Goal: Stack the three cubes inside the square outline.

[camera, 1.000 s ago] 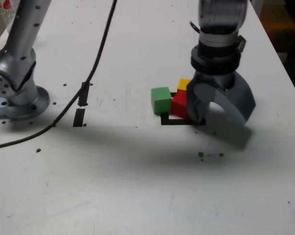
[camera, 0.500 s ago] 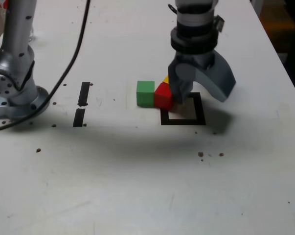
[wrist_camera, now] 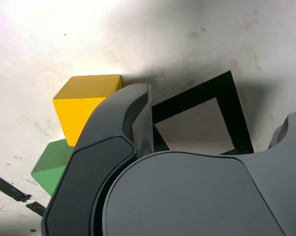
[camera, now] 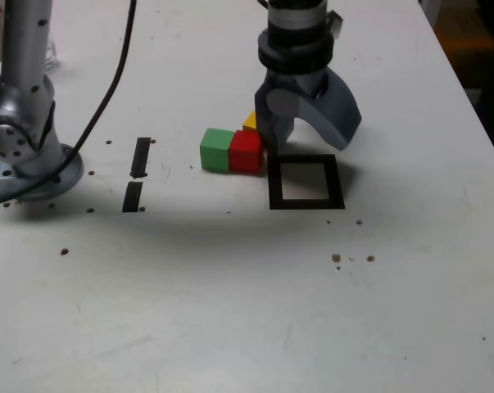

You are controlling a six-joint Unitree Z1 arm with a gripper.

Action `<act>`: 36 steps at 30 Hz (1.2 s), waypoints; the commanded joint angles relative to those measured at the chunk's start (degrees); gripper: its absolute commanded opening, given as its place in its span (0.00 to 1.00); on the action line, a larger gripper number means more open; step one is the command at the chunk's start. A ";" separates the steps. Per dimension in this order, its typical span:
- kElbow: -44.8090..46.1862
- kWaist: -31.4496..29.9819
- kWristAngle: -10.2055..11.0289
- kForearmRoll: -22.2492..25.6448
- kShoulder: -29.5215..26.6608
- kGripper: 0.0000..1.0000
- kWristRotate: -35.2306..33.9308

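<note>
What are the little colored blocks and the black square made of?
The green cube, red cube and yellow cube look like solid painted wood or hard plastic: flat matte faces, crisp edges, one even color each. I can't tell which. The square outline looks like black tape: thin flat strips lying on the white table.
</note>
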 commanded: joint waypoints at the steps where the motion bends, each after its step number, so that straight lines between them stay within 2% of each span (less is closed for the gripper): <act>1: 0.40 0.27 0.25 0.00 -0.63 0.95 0.12; 9: 3.06 2.22 1.53 0.60 -2.31 0.95 0.25; 12: 3.05 2.59 1.28 0.58 -2.78 0.95 0.70; 15: 1.47 1.74 -0.86 0.62 -3.30 0.95 2.16; 19: -1.20 -0.88 -5.43 1.56 -4.34 0.95 4.12; 24: -1.36 -5.34 -9.92 2.07 -6.23 0.95 4.11; 29: 4.69 -7.81 -13.36 2.07 -10.52 0.95 2.10; 36: 11.93 -8.21 -15.62 1.04 -13.73 0.95 0.15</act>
